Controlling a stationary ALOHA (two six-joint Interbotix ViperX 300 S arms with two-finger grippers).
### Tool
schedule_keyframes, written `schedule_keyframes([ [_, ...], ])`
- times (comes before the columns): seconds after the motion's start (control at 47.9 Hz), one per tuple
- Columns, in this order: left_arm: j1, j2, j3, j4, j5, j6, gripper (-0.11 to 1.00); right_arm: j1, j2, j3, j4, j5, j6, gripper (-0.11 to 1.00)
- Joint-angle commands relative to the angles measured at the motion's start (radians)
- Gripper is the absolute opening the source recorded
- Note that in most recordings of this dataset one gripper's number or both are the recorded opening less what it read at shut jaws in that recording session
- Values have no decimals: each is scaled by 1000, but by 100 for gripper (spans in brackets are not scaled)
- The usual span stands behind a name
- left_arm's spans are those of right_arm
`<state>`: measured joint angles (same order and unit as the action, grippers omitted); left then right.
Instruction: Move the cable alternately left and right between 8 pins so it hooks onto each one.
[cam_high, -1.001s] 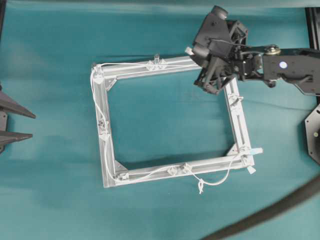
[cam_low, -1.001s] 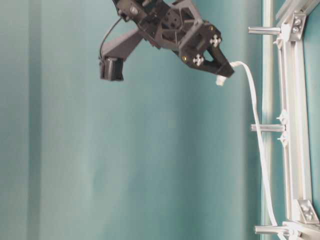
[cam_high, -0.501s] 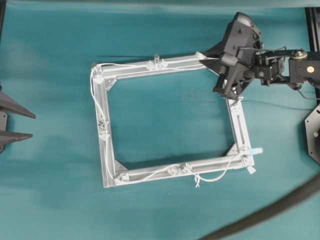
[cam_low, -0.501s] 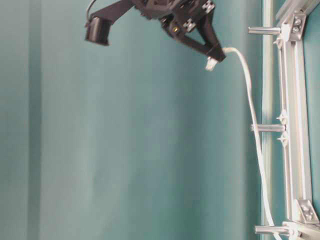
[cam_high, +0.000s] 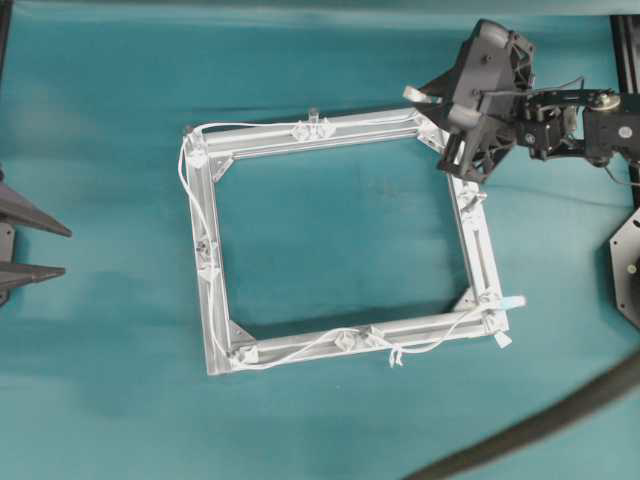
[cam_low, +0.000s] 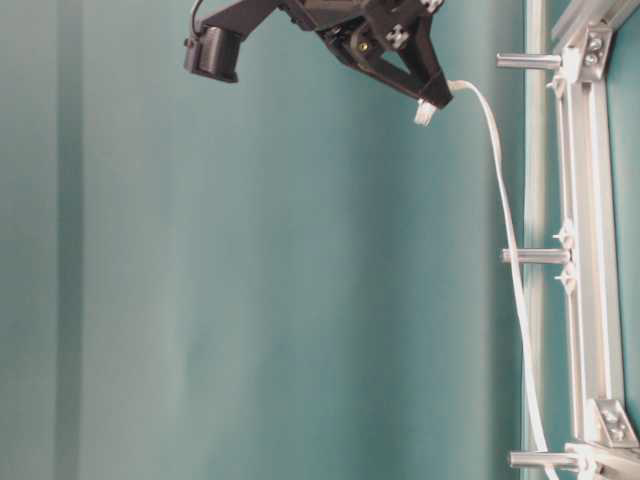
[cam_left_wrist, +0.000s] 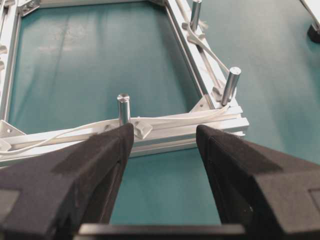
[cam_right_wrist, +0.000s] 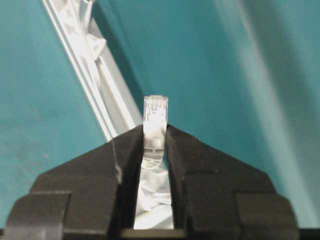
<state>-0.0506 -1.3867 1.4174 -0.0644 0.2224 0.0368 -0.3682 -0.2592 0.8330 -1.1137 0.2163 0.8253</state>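
One claw, the right claw (cam_right_wrist: 154, 145), is clamping the cable's plug (cam_right_wrist: 154, 117) above the aluminium frame (cam_high: 340, 128). It should be keeping the cable (cam_low: 505, 230) taut while lowering it. The left claw (cam_left_wrist: 162, 145) is gaping idle.

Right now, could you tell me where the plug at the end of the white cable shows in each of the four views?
Overhead: upper right, the plug juts left from the right gripper.
Table-level: top, the plug at the fingertips, cable trailing down.
Left wrist: not in it.
Right wrist: centre, the plug pinched between the fingers.
Shared landmark: the aluminium frame.
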Motion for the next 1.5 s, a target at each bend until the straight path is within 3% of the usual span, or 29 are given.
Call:
schedule_keyframes([
  [0.0, 3, 12, -26, 5, -8, 5, 65, -11, 2, -9, -57, 8, 2, 16],
  [0.459, 3, 12, -26, 5, -8, 5, 65, -94, 91, -57, -233, -6, 3, 16],
  [0.981, 3, 12, -26, 5, -8, 5, 65, -156, 137, -54, -236, -5, 12, 16],
  [1.481, 3, 12, -26, 5, -8, 5, 65, -160, 81, 46, -196, -17, 54, 16],
])
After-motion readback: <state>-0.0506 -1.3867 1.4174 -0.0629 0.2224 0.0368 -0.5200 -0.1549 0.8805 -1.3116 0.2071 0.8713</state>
